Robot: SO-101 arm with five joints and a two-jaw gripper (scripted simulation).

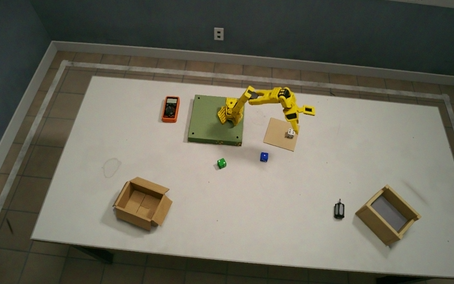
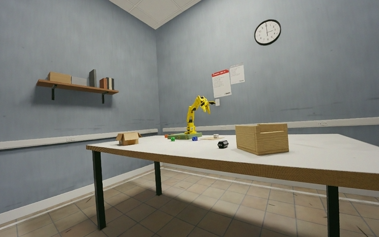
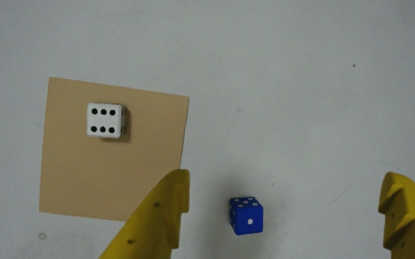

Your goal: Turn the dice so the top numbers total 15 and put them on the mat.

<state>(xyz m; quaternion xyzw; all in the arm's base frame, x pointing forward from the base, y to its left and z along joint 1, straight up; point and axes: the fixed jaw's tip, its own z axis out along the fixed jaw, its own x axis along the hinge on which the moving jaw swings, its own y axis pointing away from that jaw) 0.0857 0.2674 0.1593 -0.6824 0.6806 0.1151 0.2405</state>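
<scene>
My gripper (image 2: 207, 112) (image 3: 286, 173) is open and empty, high above the table near the mat. A white die (image 1: 290, 133) (image 2: 216, 136) (image 3: 105, 120) sits flat on the tan mat (image 1: 274, 136) (image 3: 146, 150), six on top, inside the mat's edges. A blue die (image 1: 264, 157) (image 2: 194, 138) (image 3: 246, 216) sits flat on the table just off the mat, one on top; in the wrist view it appears between the fingers but far below. A green die (image 1: 221, 163) (image 2: 172, 139) is on the table left of the blue one; its top number is too small to read surely.
The arm's green base block (image 1: 207, 120) is left of the mat. An orange multimeter (image 1: 170, 109) lies left of it. An open cardboard box (image 1: 140, 204) is at the front left; a wooden box (image 1: 378, 224) and a small black object (image 1: 339, 210) are at the front right.
</scene>
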